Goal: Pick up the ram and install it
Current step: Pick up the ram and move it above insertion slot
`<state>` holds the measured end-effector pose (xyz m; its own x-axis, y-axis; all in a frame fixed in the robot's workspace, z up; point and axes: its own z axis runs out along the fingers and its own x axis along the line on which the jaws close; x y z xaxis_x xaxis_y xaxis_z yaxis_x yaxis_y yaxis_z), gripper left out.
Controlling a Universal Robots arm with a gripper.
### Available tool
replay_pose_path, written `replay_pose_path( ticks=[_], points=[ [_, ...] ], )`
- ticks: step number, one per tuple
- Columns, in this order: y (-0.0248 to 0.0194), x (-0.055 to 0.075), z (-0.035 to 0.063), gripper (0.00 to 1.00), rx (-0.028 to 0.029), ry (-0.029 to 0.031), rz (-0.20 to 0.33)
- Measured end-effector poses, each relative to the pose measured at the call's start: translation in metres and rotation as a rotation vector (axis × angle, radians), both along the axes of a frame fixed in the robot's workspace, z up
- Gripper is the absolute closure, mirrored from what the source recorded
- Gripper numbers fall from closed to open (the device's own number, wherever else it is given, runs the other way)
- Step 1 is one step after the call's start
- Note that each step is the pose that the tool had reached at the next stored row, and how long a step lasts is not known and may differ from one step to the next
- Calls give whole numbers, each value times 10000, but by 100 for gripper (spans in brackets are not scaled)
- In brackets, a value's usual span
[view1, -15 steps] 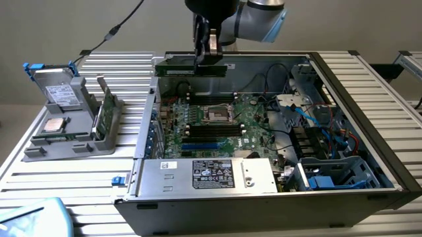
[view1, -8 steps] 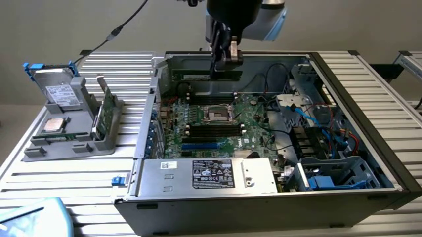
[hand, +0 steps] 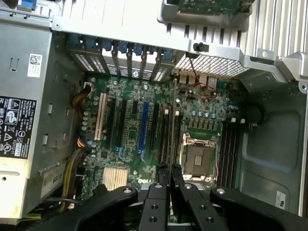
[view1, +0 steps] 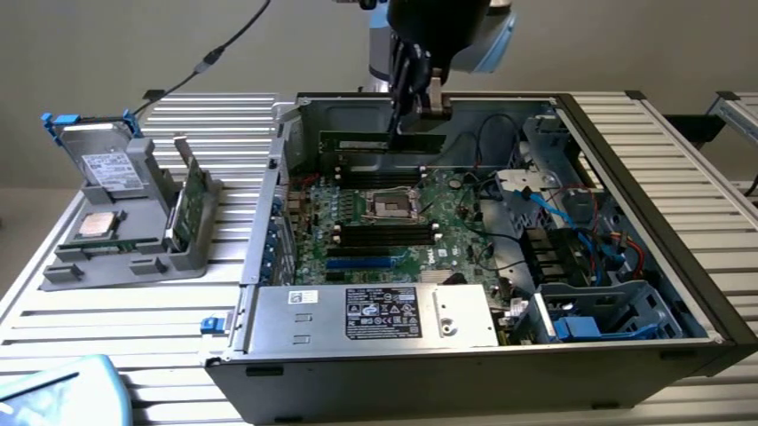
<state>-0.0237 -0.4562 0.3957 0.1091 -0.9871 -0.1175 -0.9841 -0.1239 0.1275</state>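
Though edge-on wristward, ram (view1: 355,142) broadside outside.

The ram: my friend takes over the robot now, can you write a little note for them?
Gripper: shut on the ram, gripping its top edge.
Ram: held on edge inside the open case, above the motherboard, near the empty processor socket.
Done: ram is picked up and over the board.
Left: it does not look seated in a black memory slot yet.
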Motion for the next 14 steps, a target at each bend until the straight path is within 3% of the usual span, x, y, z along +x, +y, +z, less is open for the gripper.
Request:
replay_pose_path(
  ticks=[2, 9, 11, 14],
  points=[
    [23, 27, -24, 87, -40, 0, -8],
    [113, 54, -114, 87, -58, -23, -71],
    [138, 60, -126, 87, -93, -68, -90],
    [177, 70, -136, 87, -187, -189, -107]
  ],
)
